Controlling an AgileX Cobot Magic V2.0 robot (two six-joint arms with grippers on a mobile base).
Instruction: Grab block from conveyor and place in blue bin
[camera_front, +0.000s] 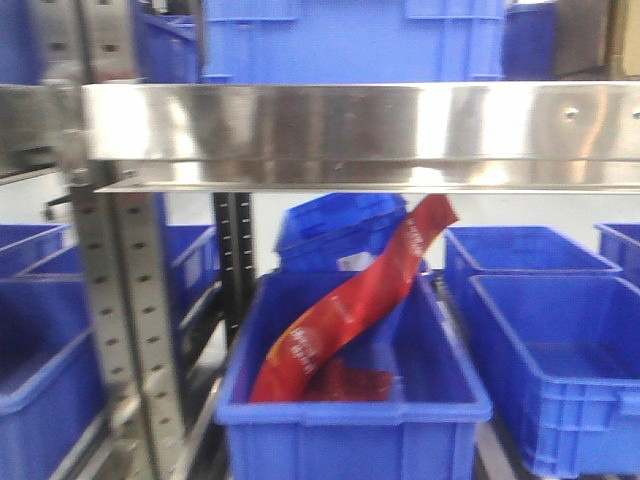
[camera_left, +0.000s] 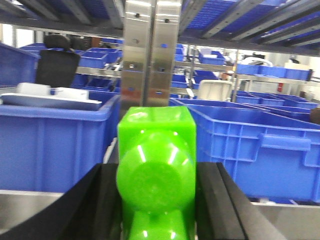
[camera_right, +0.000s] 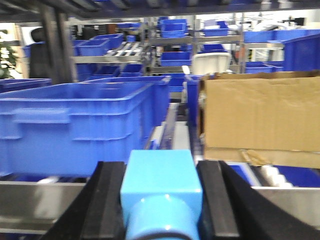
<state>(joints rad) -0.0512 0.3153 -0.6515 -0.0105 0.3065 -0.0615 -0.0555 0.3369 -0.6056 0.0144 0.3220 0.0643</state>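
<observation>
Left gripper (camera_left: 157, 200): closed on the green block (camera_left: 156, 150), with its black fingers (camera_left: 106, 210) pressed against the block's two sides. The block fills the middle of the left wrist view, its round stud turned towards the camera. It is held in front of a steel upright (camera_left: 152, 50). A left blue bin (camera_left: 50, 145) stands to one side of that upright and a right blue bin (camera_left: 260, 150) to the other. The left one carries a grey tray (camera_left: 55, 101) across its rim.

Right gripper (camera_right: 161, 200): closed on a light blue block (camera_right: 161, 177), gripped the same way between two black fingers. Beyond it stands a large blue bin (camera_right: 75, 125). A cardboard box (camera_right: 260, 115) is beside that bin on the right, and a steel rail (camera_right: 40, 197) runs below them.

Front view: a bright steel shelf edge (camera_front: 350, 125) crosses the upper part of the frame. Below it sits a central blue bin (camera_front: 350, 412) holding a long red packet (camera_front: 350, 310), which leans from the bin's floor up over its far rim. More blue bins (camera_front: 545, 340) stand close on either side. The picture is blurred, and the print on the packet cannot be read.
</observation>
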